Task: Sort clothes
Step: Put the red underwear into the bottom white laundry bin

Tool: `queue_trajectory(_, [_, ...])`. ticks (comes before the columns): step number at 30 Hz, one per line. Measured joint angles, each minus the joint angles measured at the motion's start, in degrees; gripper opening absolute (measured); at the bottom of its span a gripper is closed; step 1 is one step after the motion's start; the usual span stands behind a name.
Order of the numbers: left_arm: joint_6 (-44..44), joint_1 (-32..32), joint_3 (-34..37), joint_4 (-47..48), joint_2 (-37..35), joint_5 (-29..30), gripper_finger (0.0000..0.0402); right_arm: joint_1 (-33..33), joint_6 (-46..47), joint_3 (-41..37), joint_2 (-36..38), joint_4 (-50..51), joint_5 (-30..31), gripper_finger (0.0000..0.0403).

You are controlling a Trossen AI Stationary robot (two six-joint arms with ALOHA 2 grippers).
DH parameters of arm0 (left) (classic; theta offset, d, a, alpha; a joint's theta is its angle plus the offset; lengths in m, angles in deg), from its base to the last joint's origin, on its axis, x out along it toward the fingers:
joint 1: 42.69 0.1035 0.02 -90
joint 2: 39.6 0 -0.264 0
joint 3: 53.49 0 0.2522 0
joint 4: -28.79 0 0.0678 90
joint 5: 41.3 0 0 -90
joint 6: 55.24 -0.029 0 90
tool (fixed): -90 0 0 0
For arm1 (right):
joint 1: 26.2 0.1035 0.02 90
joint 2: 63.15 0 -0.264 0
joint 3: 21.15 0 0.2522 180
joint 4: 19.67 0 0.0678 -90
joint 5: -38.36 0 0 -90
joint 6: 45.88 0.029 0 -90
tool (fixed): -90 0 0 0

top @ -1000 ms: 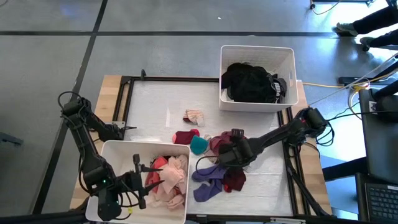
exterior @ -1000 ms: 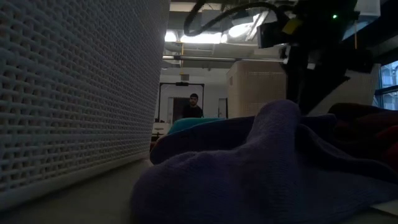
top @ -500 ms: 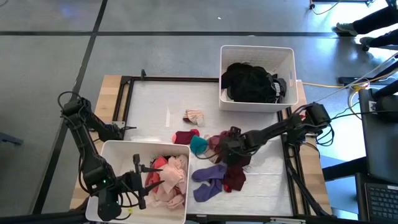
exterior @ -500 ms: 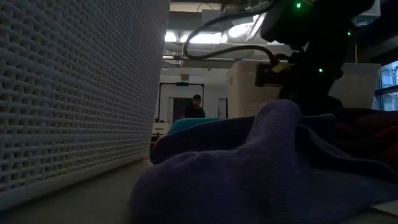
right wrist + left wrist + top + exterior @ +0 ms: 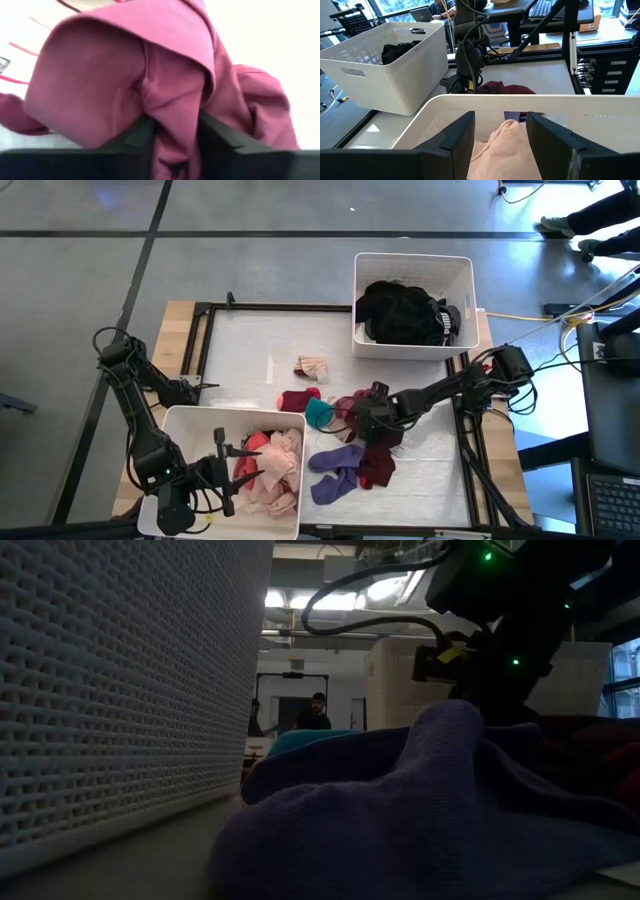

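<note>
Maroon garment now pinched by right gripper.
Jaws have just closed on fabric; lift comes next. Left gripper waits open over near bin.

A maroon garment was bunched into a fold between the right hand's fingers, which pinched it. Just beside that hand lay a teal piece and a red one, with purple socks and a dark red piece close below it. A pale pink piece lay farther off. Black clothes sat heaped well beyond the hand; pink ones were piled under the left hand.
</note>
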Motion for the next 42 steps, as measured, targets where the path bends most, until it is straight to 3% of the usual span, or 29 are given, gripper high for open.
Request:
queue_trajectory(4, [-0.1,0.0,0.0,0.0,0.0,0.0,0.0169,0.0,-0.4,-0.1,0.0,0.4,1.0,0.0038])
queue_trajectory(6, [-0.5,0.0,0.0,0.0,0.0,0.0,0.0169,0.0,-1.4,0.0,0.1,0.7,1.3,0.0018])
queue_trajectory(12, [-0.6,0.0,0.0,0.0,0.0,0.0,0.0169,0.0,-1.9,1.9,3.3,4.5,-0.1,0.0053])
queue_trajectory(19, [-0.7,0.0,0.0,0.0,0.0,0.0,0.0169,2.3,-4.5,7.7,7.9,10.8,2.2,0.0017])
queue_trajectory(27, [-0.7,0.0,0.0,0.0,0.0,0.0,0.0169,5.6,-8.4,17.5,8.5,13.5,5.6,0.0037])
queue_trajectory(42, [-0.7,0.0,0.0,0.0,0.0,0.0,0.0169,11.0,-20.0,34.0,8.6,11.7,8.6,0.003])
